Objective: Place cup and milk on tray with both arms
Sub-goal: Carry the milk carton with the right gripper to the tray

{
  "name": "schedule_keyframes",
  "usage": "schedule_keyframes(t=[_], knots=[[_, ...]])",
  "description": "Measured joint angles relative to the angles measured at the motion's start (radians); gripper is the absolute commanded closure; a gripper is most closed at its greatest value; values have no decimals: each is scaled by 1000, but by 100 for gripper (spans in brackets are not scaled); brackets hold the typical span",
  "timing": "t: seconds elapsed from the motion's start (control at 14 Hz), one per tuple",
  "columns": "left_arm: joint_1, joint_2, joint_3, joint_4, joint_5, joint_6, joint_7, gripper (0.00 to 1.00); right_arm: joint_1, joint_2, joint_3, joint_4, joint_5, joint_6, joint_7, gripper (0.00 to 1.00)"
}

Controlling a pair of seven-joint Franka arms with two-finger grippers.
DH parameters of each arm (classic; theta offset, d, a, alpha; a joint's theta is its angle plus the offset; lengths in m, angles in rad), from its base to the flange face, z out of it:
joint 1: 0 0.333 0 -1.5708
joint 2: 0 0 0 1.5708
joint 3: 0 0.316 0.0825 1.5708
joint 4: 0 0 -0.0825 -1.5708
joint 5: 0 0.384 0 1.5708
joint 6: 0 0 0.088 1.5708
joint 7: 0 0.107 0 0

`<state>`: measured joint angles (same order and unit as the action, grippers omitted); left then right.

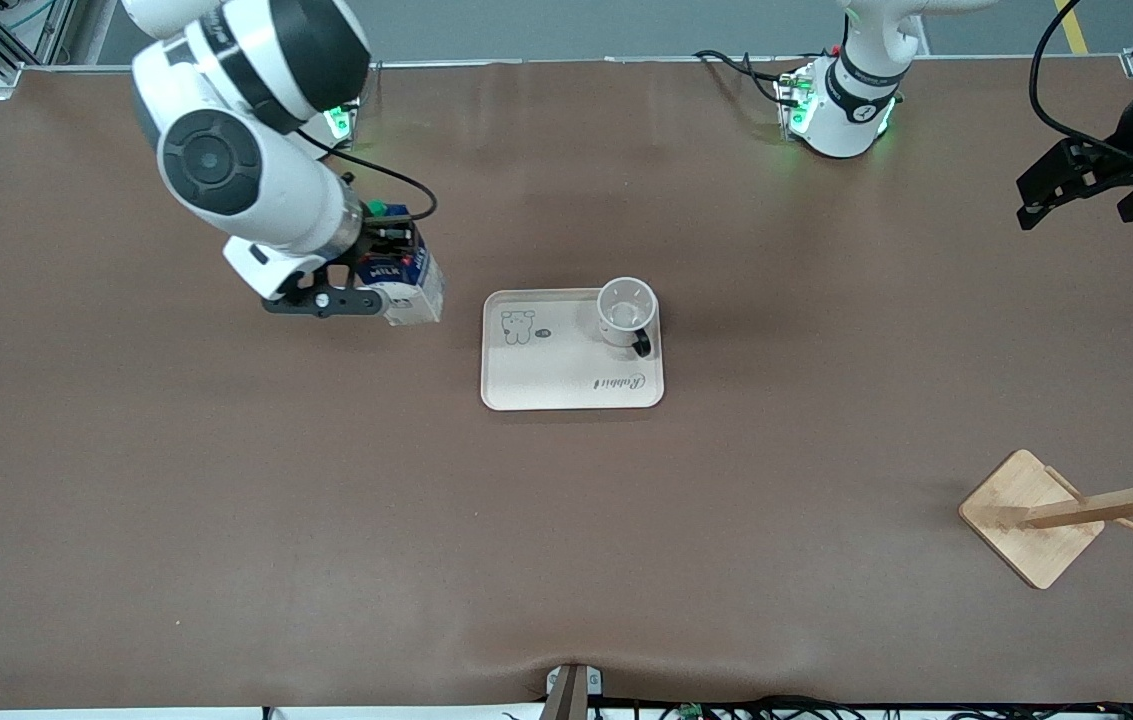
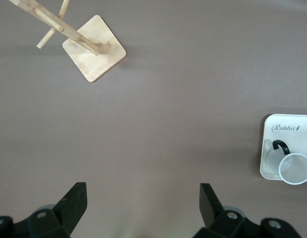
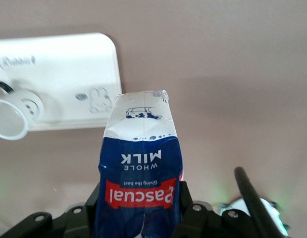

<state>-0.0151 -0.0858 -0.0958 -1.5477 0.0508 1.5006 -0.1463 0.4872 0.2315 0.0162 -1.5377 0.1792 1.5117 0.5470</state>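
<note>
cup [image 1: 625, 312] is on tray [image 1: 546, 385]; right end effector [image 1: 366, 290], clamped on milk [image 1: 409, 285], hangs at tray's 9 o'clock and must carry it over; left end effector [image 1: 1086, 185], apart, waits.

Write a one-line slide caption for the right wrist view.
Right pincer shut on the milk, carried above the table beside the tray, where the cup already stands.

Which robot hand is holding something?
The right gripper, up over the table beside the tray, is shut on the milk. The left gripper is open and empty, waiting at the left arm's end.
</note>
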Motion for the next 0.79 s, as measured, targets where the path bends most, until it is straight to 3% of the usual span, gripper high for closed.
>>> schedule_keyframes(t=[0.29,0.79], knots=[[0,0,0,0,0,0,0,0,85,59,0,2,54,165,123,100],[0,0,0,-1,0,0,0,0,168,186,-1,4,55,271,233,100]])
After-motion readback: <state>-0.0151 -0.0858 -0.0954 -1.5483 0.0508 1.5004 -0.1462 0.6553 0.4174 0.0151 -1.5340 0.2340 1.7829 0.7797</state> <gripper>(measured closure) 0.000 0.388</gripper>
